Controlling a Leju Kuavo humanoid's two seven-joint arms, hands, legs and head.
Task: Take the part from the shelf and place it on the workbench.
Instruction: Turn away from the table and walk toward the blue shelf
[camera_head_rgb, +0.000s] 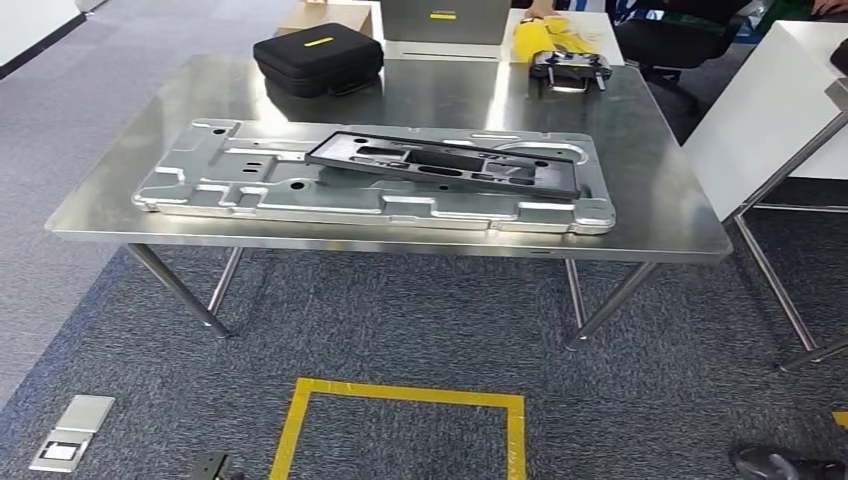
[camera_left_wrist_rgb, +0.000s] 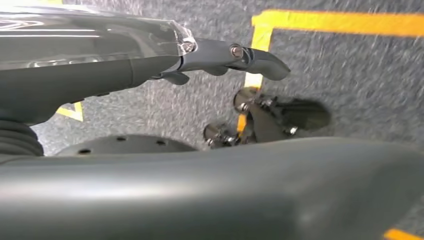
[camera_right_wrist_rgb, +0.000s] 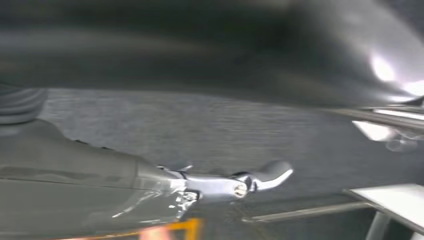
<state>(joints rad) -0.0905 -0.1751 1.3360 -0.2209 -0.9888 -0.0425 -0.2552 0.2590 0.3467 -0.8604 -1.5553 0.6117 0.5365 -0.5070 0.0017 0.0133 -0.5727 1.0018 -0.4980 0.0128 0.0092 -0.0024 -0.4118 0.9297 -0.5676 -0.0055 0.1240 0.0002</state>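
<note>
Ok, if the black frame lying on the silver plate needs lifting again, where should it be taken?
Probably by the black frame's long near edge, coming from the robot's side: it lies flat on the silver plate, and open slots offer fingerholds.

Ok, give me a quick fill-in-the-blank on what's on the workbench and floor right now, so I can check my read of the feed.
1. The black part lies on top of the ____ metal plate.
2. The black zipped case sits at the workbench's far ____ corner.
3. The square taped on the carpet in front of the workbench is ____.
4. The left hand holds ____.

Missing words: silver; left; yellow; nothing
</note>
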